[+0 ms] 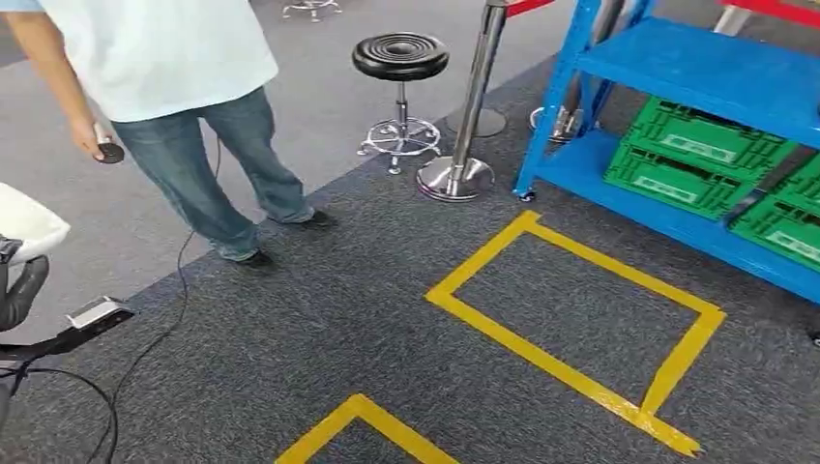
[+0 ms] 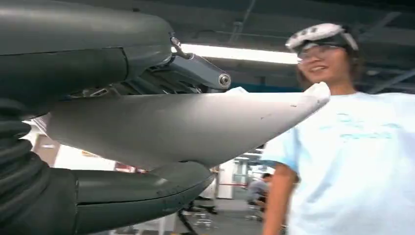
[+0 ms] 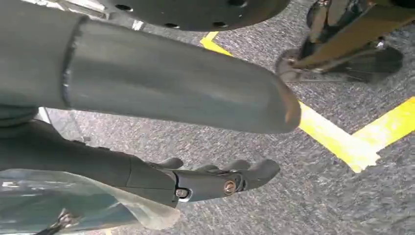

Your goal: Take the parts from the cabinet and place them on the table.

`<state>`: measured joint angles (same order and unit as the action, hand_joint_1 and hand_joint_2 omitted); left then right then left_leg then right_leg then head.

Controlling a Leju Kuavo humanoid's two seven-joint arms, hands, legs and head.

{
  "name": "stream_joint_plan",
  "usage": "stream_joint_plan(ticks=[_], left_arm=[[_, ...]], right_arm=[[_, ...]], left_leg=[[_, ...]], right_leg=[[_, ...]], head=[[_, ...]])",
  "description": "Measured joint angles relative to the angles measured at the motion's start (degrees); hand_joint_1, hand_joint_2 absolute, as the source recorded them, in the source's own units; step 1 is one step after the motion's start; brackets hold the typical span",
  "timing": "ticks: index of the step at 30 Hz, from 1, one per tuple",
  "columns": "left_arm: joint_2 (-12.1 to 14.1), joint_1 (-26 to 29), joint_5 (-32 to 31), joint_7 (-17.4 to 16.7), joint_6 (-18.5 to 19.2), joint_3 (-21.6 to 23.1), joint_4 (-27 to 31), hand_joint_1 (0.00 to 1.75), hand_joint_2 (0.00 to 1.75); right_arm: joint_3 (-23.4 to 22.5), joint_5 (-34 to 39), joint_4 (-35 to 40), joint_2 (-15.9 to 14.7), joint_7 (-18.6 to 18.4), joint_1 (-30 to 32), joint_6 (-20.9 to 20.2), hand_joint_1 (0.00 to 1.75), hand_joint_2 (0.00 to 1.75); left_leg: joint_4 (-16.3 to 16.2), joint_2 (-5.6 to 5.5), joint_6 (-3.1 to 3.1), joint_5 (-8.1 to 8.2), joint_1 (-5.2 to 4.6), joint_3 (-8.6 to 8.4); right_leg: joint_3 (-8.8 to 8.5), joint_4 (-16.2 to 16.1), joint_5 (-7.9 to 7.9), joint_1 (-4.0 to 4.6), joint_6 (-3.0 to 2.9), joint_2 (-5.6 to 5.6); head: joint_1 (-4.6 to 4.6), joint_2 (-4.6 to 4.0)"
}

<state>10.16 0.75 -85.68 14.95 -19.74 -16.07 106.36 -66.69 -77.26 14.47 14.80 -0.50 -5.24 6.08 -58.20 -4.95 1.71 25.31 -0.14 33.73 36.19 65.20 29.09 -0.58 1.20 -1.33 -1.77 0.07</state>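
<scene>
At the left edge of the head view my left hand (image 1: 17, 290) grips a white part (image 1: 29, 224). Seen from the left wrist, that white part (image 2: 195, 122) is a smooth, pointed shell pinched between the thumb and the dark fingers of my left hand (image 2: 73, 58). My right hand (image 3: 98, 147) hangs over the carpet with thumb and fingers (image 3: 220, 178) apart and only floor between them. A clear plastic film (image 3: 73, 205) lies beside its fingers; I cannot tell what it is. The blue cabinet (image 1: 677, 68) stands at the right, with green crates (image 1: 696, 155) on its lower shelf.
A person (image 1: 164, 58) in a pale shirt stands at the far left holding a small dark controller (image 1: 108, 150), its cable (image 1: 164, 319) trailing over the floor. A black stool (image 1: 400, 58) and a chrome stanchion (image 1: 456, 174) stand ahead. Yellow tape squares (image 1: 580, 319) mark the grey carpet.
</scene>
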Motion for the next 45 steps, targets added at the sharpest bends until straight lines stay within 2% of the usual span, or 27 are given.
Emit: stream_joint_plan(ticks=[1, 2, 6, 8, 9, 11, 12, 15, 16, 17, 18, 21, 22, 24, 26, 27, 29, 31, 32, 33, 35, 37, 38, 39, 42, 43, 45], left_arm=[[0.0, -0.3, 0.1, 0.0, 0.0, 0.0, 0.0, 1.75, 1.75], [0.0, -0.6, 0.2, 0.2, 0.2, 0.0, -0.1, 1.75, 1.75], [0.1, -0.8, 0.6, 0.8, 0.7, -0.1, -0.3, 1.75, 1.75], [0.3, -1.4, 0.6, 0.9, 0.9, -0.1, -0.4, 1.75, 1.75], [0.3, -1.8, 0.6, 0.9, 0.9, 0.1, -0.4, 1.75, 1.75], [0.2, -1.9, 0.5, 0.9, 1.2, 0.2, -0.5, 1.75, 1.75], [0.2, -1.9, 0.5, 0.9, 1.4, 0.3, -0.7, 1.75, 1.75], [0.2, -1.9, 0.3, 1.0, 1.5, 0.4, -1.0, 1.75, 1.75], [0.2, -1.9, 0.3, 0.9, 1.5, 0.4, -1.0, 1.75, 1.75], [0.2, -2.1, 0.3, 0.9, 1.5, 0.4, -1.1, 1.75, 1.75], [0.1, -2.2, 0.2, 1.0, 1.5, 0.5, -1.1, 1.75, 1.75], [0.2, -2.1, 0.1, 1.0, 1.4, 0.5, -1.3, 1.75, 1.75], [0.2, -2.0, 0.1, 1.0, 1.4, 0.5, -1.2, 1.75, 1.75], [0.2, -2.5, 0.1, 1.0, 1.4, 0.5, -1.3, 1.75, 1.75], [0.0, -2.4, 0.1, 1.0, 1.4, 0.5, -1.4, 1.75, 1.75], [-0.1, -2.4, 0.1, 1.0, 1.4, 0.6, -1.5, 1.75, 1.75], [-0.2, -2.4, 0.1, 1.0, 1.4, 0.7, -1.6, 1.75, 1.75], [-0.2, -2.4, 0.1, 0.9, 1.4, 0.7, -1.6, 1.75, 1.75], [-0.2, -2.4, 0.1, 1.0, 1.4, 0.7, -1.7, 1.75, 1.75], [-0.2, -2.6, 0.0, 1.0, 1.4, 0.7, -1.8, 1.75, 1.75], [-0.1, -2.4, 0.0, 1.0, 1.4, 0.7, -1.9, 1.75, 1.75], [-0.1, -2.2, 0.0, 0.9, 1.3, 0.7, -1.9, 1.75, 1.75], [0.0, -2.3, 0.0, 0.8, 1.3, 0.6, -1.9, 1.75, 1.75], [0.0, -2.7, 0.0, 0.7, 1.3, 0.6, -1.9, 1.75, 1.75], [-0.2, -2.2, 0.0, 0.7, 1.4, 0.7, -1.9, 1.75, 1.75], [-0.2, -2.0, -0.1, 0.5, 1.5, 0.7, -1.9, 1.75, 1.75], [-0.2, -2.0, -0.1, 0.5, 1.5, 0.6, -1.9, 1.75, 1.75]], right_arm=[[0.0, 0.0, 0.0, 0.0, 0.0, 0.0, -0.2, 0.00, 0.00], [0.0, 0.0, 0.0, 0.0, 0.0, 0.0, -0.4, 0.00, 0.00], [0.0, 0.2, 0.0, 0.0, 0.0, -0.2, -0.4, 0.00, 0.00], [0.0, 0.2, 0.0, 0.0, 0.0, -0.3, -0.4, 0.00, 0.00], [0.0, 0.2, 0.0, 0.0, 0.0, -0.2, -0.4, 0.00, 0.00], [0.0, 0.2, 0.0, 0.0, -0.4, 0.0, -0.4, 0.00, 0.00], [0.0, 0.2, 0.0, 0.0, -0.5, 0.0, -0.3, 0.00, 0.00], [0.0, 0.2, 0.0, 0.0, -0.5, 0.0, -0.3, 0.00, 0.00], [0.0, 0.2, 0.0, 0.0, -0.5, 0.0, -0.3, 0.00, 0.00], [0.0, 0.3, 0.0, 0.0, -0.6, 0.0, -0.3, 0.00, 0.00], [0.0, 0.4, 0.0, 0.0, -0.6, -0.1, -0.3, 0.00, 0.00], [0.0, 0.4, 0.0, 0.0, -0.7, -0.4, -0.3, 0.00, 0.00], [0.0, 0.5, 0.0, 0.0, -0.7, -0.5, -0.3, 0.00, 0.00], [0.0, 0.5, 0.0, 0.0, -0.7, -0.6, -0.3, 0.00, 0.00], [0.0, 0.5, 0.0, 0.0, -0.7, -0.4, -0.3, 0.00, 0.00], [0.0, 0.5, 0.0, 0.0, -0.7, -0.2, -0.3, 0.00, 0.00], [0.0, 0.5, 0.0, 0.0, -0.7, 0.0, -0.2, 0.00, 0.00], [0.0, 0.5, 0.0, 0.0, -0.7, -0.1, -0.1, 0.00, 0.00], [0.0, 0.5, 0.0, 0.0, -0.7, 0.0, -0.1, 0.00, 0.00], [0.0, 0.5, 0.0, 0.0, -0.7, -0.1, 0.0, 0.00, 0.00], [0.0, 0.5, 0.0, 0.0, -0.7, -0.1, 0.0, 0.00, 0.00], [0.0, 0.5, 0.0, 0.0, -0.7, -0.1, 0.0, 0.00, 0.00], [0.0, 0.5, 0.0, 0.0, -0.7, -0.1, 0.1, 0.00, 0.00], [0.0, 0.5, 0.0, 0.0, -0.7, -0.1, 0.1, 0.00, 0.00], [0.0, 0.5, 0.0, 0.0, -0.8, 0.1, 0.0, 0.00, 0.00], [0.0, 0.6, 0.0, 0.0, -0.9, 0.2, -0.2, 0.00, 0.00], [0.0, 0.7, 0.0, 0.0, -0.8, 0.2, -0.5, 0.00, 0.00]], left_leg=[[-0.2, -0.73, -0.21, 0.14, 0.12, 0.10], [-0.7, -1.42, -0.63, 0.41, -0.24, 0.48], [-0.2, -4.00, -2.14, -0.16, 0.49, 1.16], [-3.8, 1.77, -2.50, 2.27, 0.26, 2.50], [-8.0, 3.19, -2.82, 4.44, 0.40, 4.48], [-16.0, 4.16, -3.26, 7.55, 0.74, 8.39], [-17.4, 4.28, -3.37, 7.53, 0.88, 9.13], [-7.3, 5.52, -3.51, 1.04, 1.11, 4.01], [-2.1, 7.86, -3.32, -0.94, 1.05, 1.27], [-0.9, 10.03, -3.12, 0.42, 0.01, 0.46], [-0.5, 9.26, -2.20, 0.16, 0.15, 0.66], [-0.2, 7.07, -1.15, 0.22, -0.12, 0.80], [0.2, 6.52, -0.77, -0.01, 0.30, 0.38], [0.2, 5.45, 0.03, 0.07, 0.35, 0.36], [0.1, 3.95, 0.22, 0.19, 0.28, 0.36], [0.1, 3.05, 0.24, 0.21, 0.25, 0.31], [0.0, 1.32, 0.20, 0.30, 0.28, 0.08], [-0.2, -0.28, -0.21, 0.60, 0.44, -0.14], [-0.4, -0.92, -0.54, 0.79, 0.46, 0.09], [-0.9, -1.70, -0.84, 0.85, 0.40, 0.57], [-0.4, -3.12, -1.69, 0.40, 1.04, 0.87], [-0.4, -3.83, -2.35, 0.58, 1.17, 0.96], [-1.8, 0.23, -2.56, 1.51, 0.66, 1.45], [-5.3, 2.45, -2.77, 3.43, 0.67, 3.07], [-16.9, 4.26, -3.24, 7.72, 0.90, 8.91], [-16.9, 4.34, -3.31, 6.89, 0.92, 9.03], [-10.5, 4.92, -3.20, 2.40, 0.91, 5.89]], right_leg=[[-1.88, -4.7, -1.90, -0.15, -0.14, -2.51], [-2.79, -6.5, -0.94, -0.62, -0.26, -4.29], [-3.68, -6.9, -1.25, -0.26, -1.04, -1.73], [-4.18, -7.5, -1.37, -0.27, -1.62, -0.11], [-4.27, -7.5, -1.28, -0.16, -1.77, 0.78], [-4.32, -7.5, -1.03, -0.04, -1.98, 2.48], [-4.34, -7.5, -0.93, -0.03, -1.93, 3.25], [-4.92, -7.5, -0.41, -0.03, -1.62, 5.53], [-5.32, -7.5, -0.13, 0.02, -1.34, 6.16], [-5.45, -7.5, 0.11, 0.40, -0.96, 6.72], [-5.42, -7.3, 0.30, 0.57, -0.62, 7.13], [-6.23, -7.6, 0.84, 0.44, 0.23, 9.41], [-5.77, -7.1, 1.49, 0.03, 0.73, 7.17], [-2.88, -0.6, 4.79, -0.06, 0.61, 2.27], [2.47, 9.1, 8.50, 0.01, 0.64, 1.45], [4.09, 11.4, 8.51, 0.01, 0.61, 1.41], [3.27, 7.5, 4.55, -0.02, 0.43, 1.28], [-1.07, -2.9, -1.52, -0.21, 0.19, -0.94], [-2.21, -5.2, -1.30, -0.56, 0.09, -4.72], [-3.06, -6.7, -1.05, -0.85, 0.30, -4.95], [-3.15, -6.4, -0.97, -0.24, 0.06, -3.78], [-3.78, -7.4, -1.42, -0.81, -0.77, -1.93], [-4.20, -7.7, -1.37, -0.57, -0.97, -1.22], [-4.43, -7.8, -1.27, -0.47, -1.26, -0.26], [-4.74, -7.7, -0.74, -0.20, -1.65, 2.52], [-4.90, -7.7, -0.55, -0.18, -1.63, 3.35], [-5.42, -7.7, -0.14, -0.17, -1.44, 4.95]], head=[[0.00, 0.00], [-0.11, 0.00], [-0.13, 0.00], [-0.55, 0.00], [-0.52, 0.00], [-0.55, 0.00], [-0.55, 0.00], [-0.57, 0.00], [-0.55, 0.00], [-0.55, 0.00], [-0.52, 0.02], [-0.53, 0.00], [-0.40, 0.00], [-0.09, 0.00], [-0.02, 0.00], [0.00, 0.00], [-0.02, 0.00], [-0.02, 0.00], [-0.04, 0.00], [-0.20, 0.00], [-0.02, 0.00], [-0.09, 0.02], [-0.43, 0.00], [-0.59, 0.00], [-0.59, 0.00], [-0.66, 0.00], [-0.63, 0.00]])
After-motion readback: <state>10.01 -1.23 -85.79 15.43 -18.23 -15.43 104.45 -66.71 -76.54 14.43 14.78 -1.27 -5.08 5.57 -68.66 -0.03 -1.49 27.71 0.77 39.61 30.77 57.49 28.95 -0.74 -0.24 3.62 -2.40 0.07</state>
